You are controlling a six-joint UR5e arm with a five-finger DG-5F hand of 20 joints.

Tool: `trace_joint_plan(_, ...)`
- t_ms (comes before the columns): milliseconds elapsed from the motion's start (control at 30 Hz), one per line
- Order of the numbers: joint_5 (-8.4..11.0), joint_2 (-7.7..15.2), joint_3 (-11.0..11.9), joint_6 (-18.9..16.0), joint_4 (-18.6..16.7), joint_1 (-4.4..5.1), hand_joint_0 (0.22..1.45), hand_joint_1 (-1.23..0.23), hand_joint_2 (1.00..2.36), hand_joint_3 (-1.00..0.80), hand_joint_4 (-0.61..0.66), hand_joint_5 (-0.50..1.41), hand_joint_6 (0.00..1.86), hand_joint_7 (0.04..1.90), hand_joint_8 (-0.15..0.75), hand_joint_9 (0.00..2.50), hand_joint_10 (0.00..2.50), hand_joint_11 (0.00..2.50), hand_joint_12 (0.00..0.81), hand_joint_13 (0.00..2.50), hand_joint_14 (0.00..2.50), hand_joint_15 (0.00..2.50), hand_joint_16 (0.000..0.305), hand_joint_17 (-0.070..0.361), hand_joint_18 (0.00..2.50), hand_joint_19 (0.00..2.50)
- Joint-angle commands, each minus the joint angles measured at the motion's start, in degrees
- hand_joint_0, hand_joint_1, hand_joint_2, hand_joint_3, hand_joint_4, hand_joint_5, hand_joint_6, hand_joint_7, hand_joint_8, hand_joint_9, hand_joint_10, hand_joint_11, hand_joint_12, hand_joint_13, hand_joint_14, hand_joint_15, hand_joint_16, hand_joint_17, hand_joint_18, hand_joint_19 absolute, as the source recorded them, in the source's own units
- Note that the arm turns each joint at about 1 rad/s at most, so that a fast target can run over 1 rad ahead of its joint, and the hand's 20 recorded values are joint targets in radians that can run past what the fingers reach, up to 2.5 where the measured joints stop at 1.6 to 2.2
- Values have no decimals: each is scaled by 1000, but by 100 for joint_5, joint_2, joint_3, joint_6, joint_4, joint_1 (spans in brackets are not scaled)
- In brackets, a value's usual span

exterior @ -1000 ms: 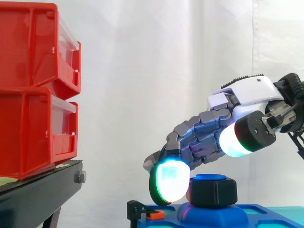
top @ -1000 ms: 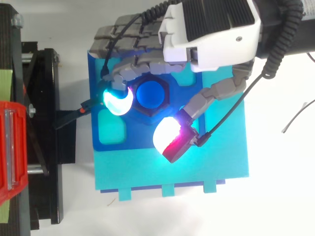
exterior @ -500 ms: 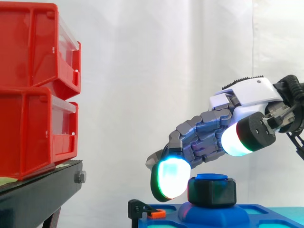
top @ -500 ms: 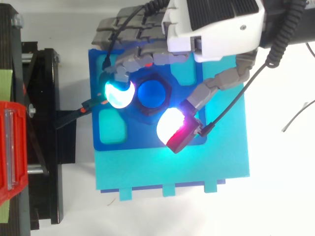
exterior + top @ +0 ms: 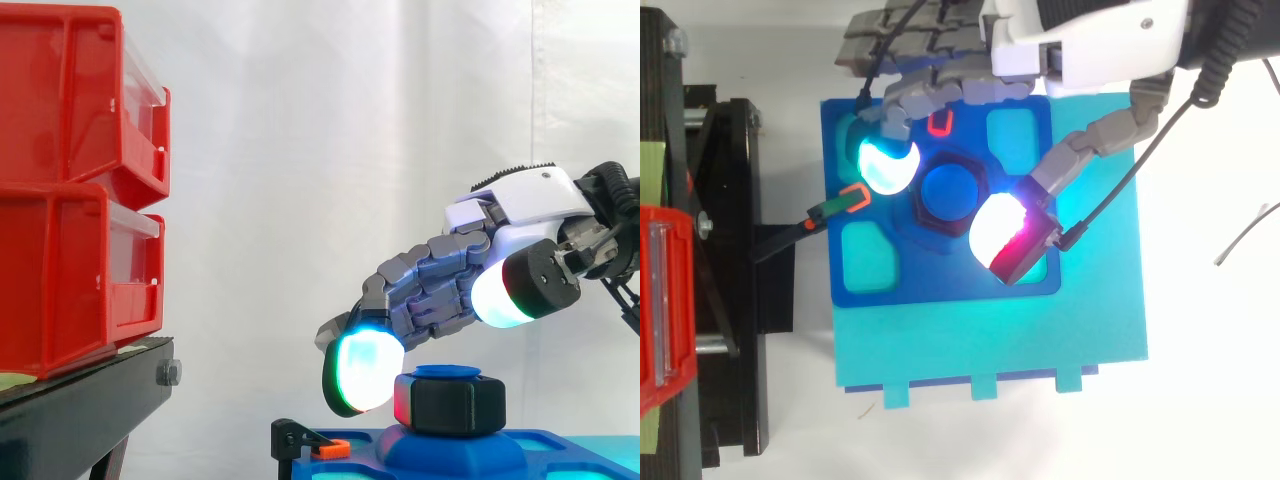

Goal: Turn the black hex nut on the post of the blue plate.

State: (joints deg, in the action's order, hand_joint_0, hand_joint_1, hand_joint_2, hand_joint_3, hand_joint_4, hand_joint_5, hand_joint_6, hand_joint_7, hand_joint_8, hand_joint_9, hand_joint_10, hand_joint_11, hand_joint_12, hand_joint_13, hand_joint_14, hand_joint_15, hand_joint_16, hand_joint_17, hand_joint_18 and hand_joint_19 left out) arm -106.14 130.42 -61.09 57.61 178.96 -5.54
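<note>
The black hex nut [image 5: 924,208] sits on the blue post [image 5: 950,190] at the middle of the blue plate [image 5: 940,290]; in the side view the nut [image 5: 450,405] stands above the plate [image 5: 560,447]. My hand [image 5: 1090,40] reaches in from the upper right with its fingers spread open. A cyan-glowing fingertip [image 5: 885,165] lies against the nut's far-left side, level with it in the side view [image 5: 362,372]. The white and red thumb pad [image 5: 1002,235] hovers over the nut's near-right corner, higher than the nut [image 5: 510,290].
The blue plate lies on a larger cyan plate [image 5: 1040,330]. An orange clip [image 5: 852,197] on a black arm touches the plate's left edge. Red bins [image 5: 70,190] on a black stand [image 5: 80,410] rise at the left. A thin wire [image 5: 1245,235] lies at the right.
My hand has drawn back toward the top of the top view. The cyan fingertip slid along the nut's left side, the thumb pad moved in over it, and the nut turned a little.
</note>
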Motion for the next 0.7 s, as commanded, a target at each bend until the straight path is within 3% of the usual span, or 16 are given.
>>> trace_joint_plan(0, -47, -8, 0, 13, -1, -44, 430, -463, 1000, -500, 183, -244, 503, 913, 235, 0, 0, 0, 344, 0, 0, 0, 46, 103, 0, 0)
trace_joint_plan(133, -82, 1, 0, 13, -1, -61, 429, -464, 1000, -500, 184, -244, 503, 913, 234, 0, 0, 0, 346, 0, 0, 0, 45, 102, 0, 0)
trace_joint_plan(300, -223, -8, 53, 22, 34, -149, 430, -464, 1000, -500, 183, -244, 503, 915, 233, 0, 0, 0, 345, 0, 0, 0, 45, 102, 0, 0)
trace_joint_plan(533, -249, -8, 308, 57, 130, -202, 429, -464, 1000, -500, 185, -244, 503, 914, 235, 0, 0, 0, 345, 0, 0, 0, 45, 102, 0, 0)
trace_joint_plan(567, -240, -8, 448, 101, 376, -202, 428, -465, 1000, -500, 186, -244, 503, 914, 236, 0, 0, 0, 345, 0, 0, 0, 45, 102, 0, 0)
trace_joint_plan(667, -231, 1, 492, 110, 447, -175, 429, -463, 1000, -500, 184, -244, 503, 913, 236, 0, 0, 0, 346, 0, 0, 0, 45, 102, 0, 0)
